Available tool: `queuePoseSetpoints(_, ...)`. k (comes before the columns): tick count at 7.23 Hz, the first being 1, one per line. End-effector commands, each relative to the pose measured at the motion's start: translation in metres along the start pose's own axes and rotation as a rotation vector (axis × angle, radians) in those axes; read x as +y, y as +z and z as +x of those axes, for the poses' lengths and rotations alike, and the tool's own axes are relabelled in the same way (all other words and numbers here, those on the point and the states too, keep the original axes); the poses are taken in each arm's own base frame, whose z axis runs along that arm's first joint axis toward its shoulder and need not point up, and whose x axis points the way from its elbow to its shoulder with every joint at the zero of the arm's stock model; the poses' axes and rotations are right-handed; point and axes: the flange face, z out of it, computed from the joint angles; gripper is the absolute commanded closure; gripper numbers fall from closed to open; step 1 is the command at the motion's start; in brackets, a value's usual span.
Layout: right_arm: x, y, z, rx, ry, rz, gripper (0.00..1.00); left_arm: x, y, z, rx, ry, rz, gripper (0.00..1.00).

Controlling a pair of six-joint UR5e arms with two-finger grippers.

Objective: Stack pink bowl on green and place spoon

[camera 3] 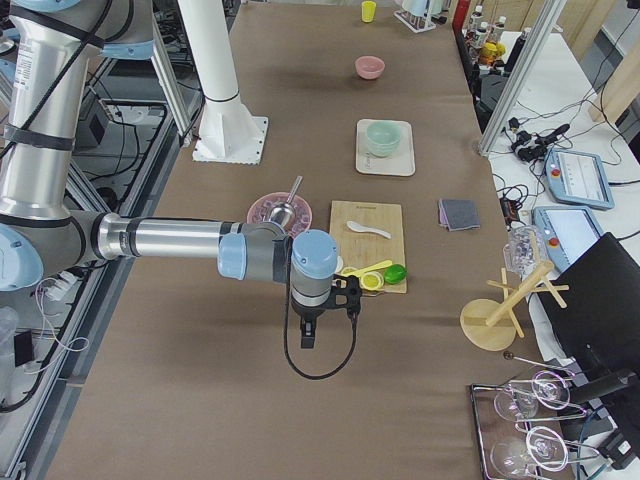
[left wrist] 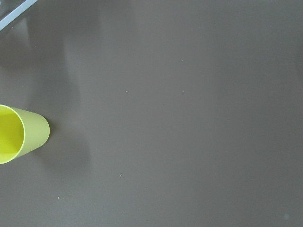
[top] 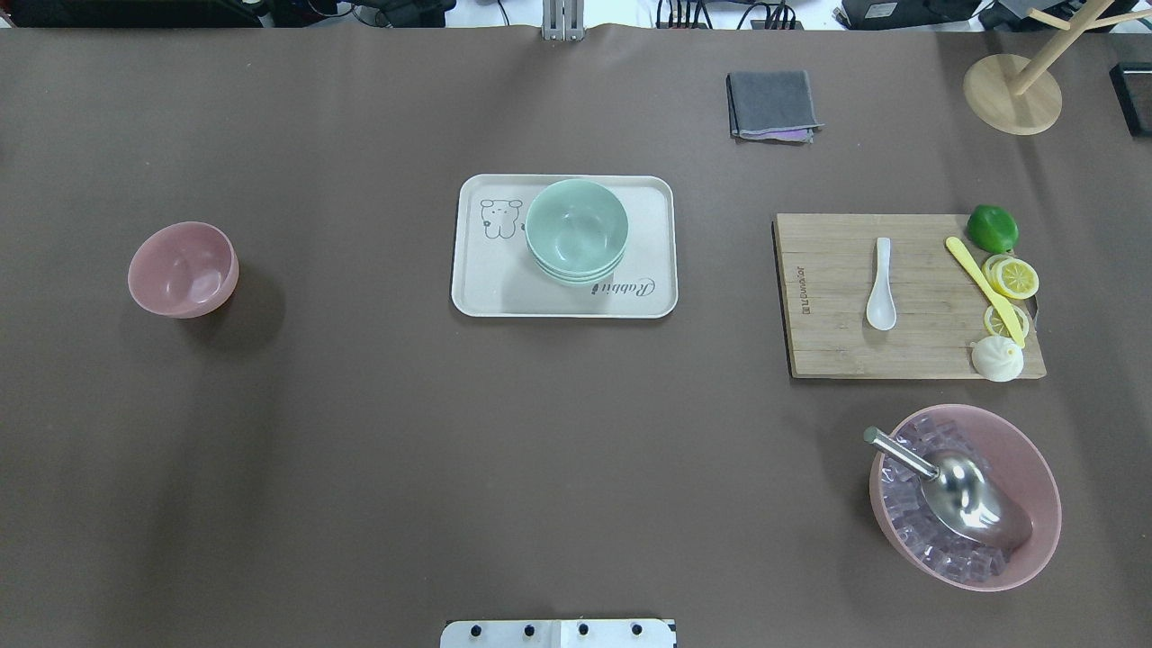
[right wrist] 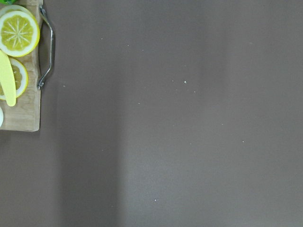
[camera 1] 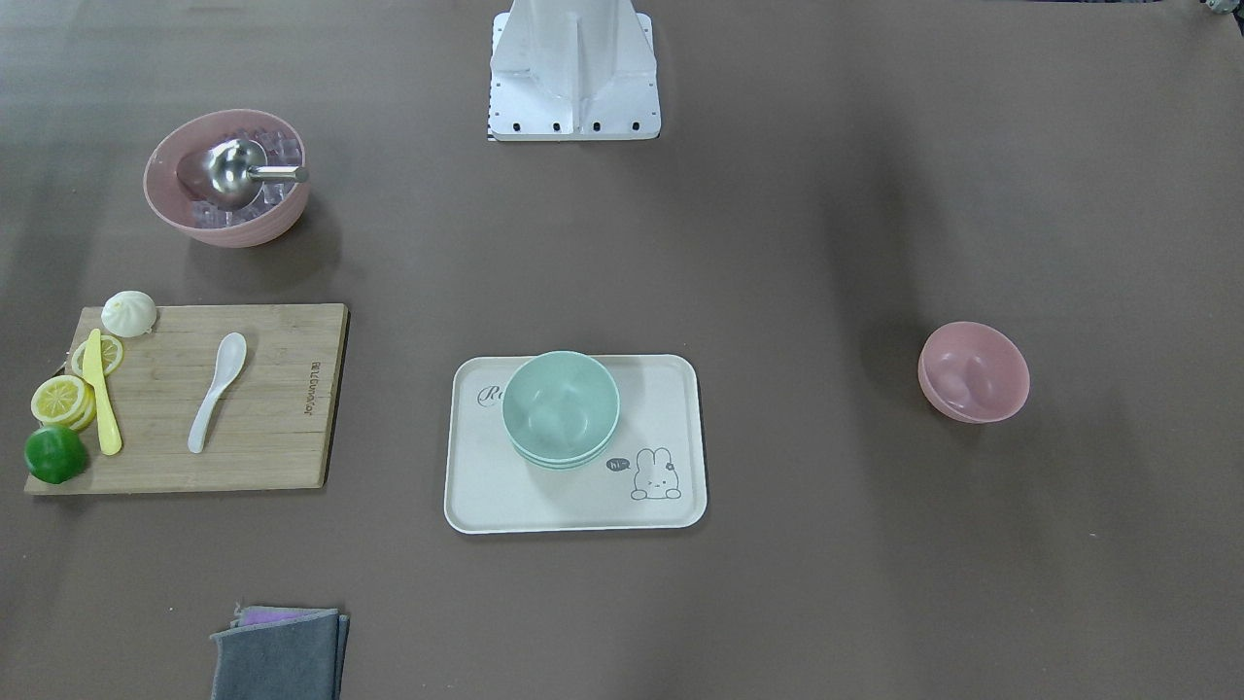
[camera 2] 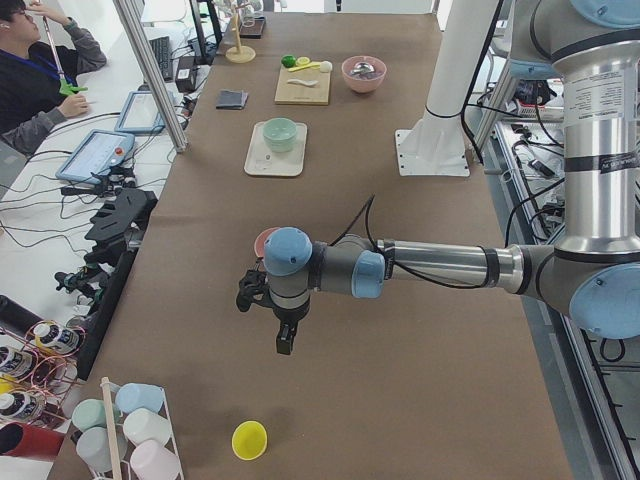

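Observation:
An empty pink bowl (top: 183, 269) sits alone on the brown table, at the left of the overhead view. Stacked green bowls (top: 576, 229) stand on a cream rabbit tray (top: 486, 292) at the middle. A white spoon (top: 881, 285) lies on a wooden cutting board (top: 828, 342) at the right. My left gripper (camera 2: 285, 342) shows only in the exterior left view, hanging above bare table short of the pink bowl. My right gripper (camera 3: 308, 335) shows in the exterior right view, short of the board. I cannot tell whether either is open or shut.
A large pink bowl (top: 1035, 486) holds ice cubes and a metal scoop (top: 963, 495). Lemon slices (top: 1012, 277), a lime (top: 992, 228), a yellow knife (top: 981, 288) and a bun (top: 996, 358) crowd the board's end. A grey cloth (top: 772, 104), a wooden stand (top: 1012, 93) and a yellow cup (left wrist: 19, 135) stand apart.

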Motion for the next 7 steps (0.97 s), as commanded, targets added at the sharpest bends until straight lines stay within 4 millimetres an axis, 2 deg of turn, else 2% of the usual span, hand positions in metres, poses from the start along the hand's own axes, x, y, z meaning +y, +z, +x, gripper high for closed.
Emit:
queuePoseSetpoints(1, -0.002, 0.001, -0.002, 0.0, -0.005, -0.002, 0.0, -0.003, -0.002, 0.002, 0.008, 0.0, 0.005, 0.01)
queuePoseSetpoints(3, -0.003, 0.004, -0.005, 0.002, -0.014, -0.011, 0.0, -0.007, -0.013, 0.013, 0.007, 0.031, 0.035, 0.01)
queuePoseSetpoints(7, -0.016, -0.023, -0.032, 0.002, -0.071, 0.045, 0.0, -0.012, -0.02, 0.019, 0.003, 0.079, 0.088, 0.01)
